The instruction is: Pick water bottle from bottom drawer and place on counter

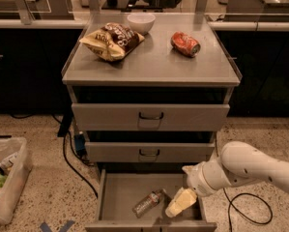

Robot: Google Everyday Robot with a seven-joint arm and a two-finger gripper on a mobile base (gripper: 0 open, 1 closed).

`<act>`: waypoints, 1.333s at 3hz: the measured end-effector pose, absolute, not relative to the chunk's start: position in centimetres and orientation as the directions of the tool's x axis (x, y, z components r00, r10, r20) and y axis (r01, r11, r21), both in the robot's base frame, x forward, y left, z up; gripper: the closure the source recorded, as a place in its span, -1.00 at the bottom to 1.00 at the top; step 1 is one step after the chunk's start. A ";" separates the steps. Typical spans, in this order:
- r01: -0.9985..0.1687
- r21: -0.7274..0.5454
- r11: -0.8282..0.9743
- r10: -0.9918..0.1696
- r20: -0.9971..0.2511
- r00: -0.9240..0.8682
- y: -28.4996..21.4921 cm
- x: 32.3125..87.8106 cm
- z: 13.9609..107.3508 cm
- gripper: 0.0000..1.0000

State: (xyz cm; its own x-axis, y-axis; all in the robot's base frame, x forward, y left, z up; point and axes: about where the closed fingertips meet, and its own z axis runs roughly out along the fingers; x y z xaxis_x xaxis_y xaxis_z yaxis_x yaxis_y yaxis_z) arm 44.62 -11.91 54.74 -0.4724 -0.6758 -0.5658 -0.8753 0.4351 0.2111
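Note:
The water bottle [148, 203] lies on its side on the grey floor of the open bottom drawer [117, 193], its cap end pointing up-right. My gripper [179, 203], pale cream, reaches into the drawer from the right, just right of the bottle's cap end, close beside it. The white arm [240, 166] comes in from the right edge. The counter [153, 62], the cabinet's brushed-metal top, is above the three drawers.
On the counter lie a chip bag [112, 40], a white bowl [140, 22] and a crushed red soda can [185, 44]. Two upper drawers [150, 116] are closed. A plastic bin [4, 178] stands at the left on the floor. Black cables [71, 163] run along the floor.

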 end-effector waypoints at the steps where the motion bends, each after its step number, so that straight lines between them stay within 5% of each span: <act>1: -0.840 0.249 0.483 -0.596 -0.610 -0.523 -11.6 47.2 46.8 -1.00; 4: -0.876 0.335 0.346 -0.624 -0.615 -0.482 -8.8 50.9 43.3 -1.00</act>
